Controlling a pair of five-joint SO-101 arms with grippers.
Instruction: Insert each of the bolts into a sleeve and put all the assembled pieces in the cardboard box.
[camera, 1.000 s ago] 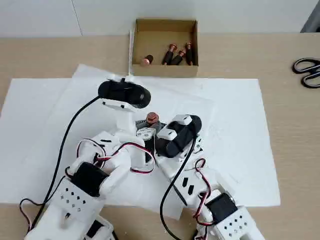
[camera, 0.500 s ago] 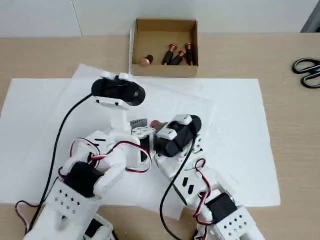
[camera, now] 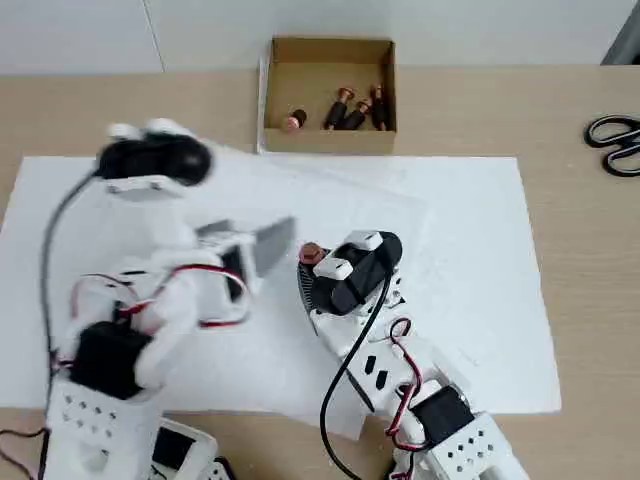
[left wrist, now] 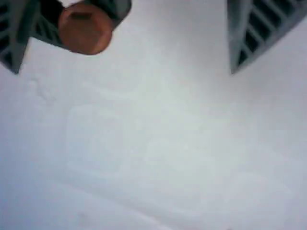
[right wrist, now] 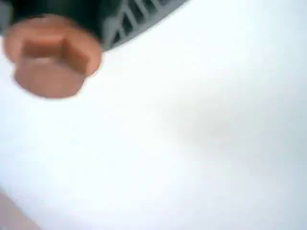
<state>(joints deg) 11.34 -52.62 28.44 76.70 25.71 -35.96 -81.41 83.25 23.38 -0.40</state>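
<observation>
A copper-headed bolt in a black sleeve (camera: 311, 252) is held just above the white paper by my right gripper (camera: 308, 264), which is shut on it. In the right wrist view the hex head (right wrist: 50, 55) sits close under a grey finger (right wrist: 129, 19). My left gripper (camera: 262, 243) hangs a little to the left of the piece, open and holding nothing. Its wrist view has the grey fingers (left wrist: 259, 28) wide apart and the bolt head (left wrist: 84, 31) off to one side. The cardboard box (camera: 275, 95) at the back holds several assembled pieces (camera: 350, 110).
A large white paper sheet (camera: 470, 260) covers the table's middle under both arms. Black scissors (camera: 615, 140) lie at the far right edge. A black cable (camera: 340, 390) runs down from the right arm.
My left arm has swung away to the left, and its gripper has come off the piece and opened. The right gripper kept hold of the bolt and sleeve and barely moved.
</observation>
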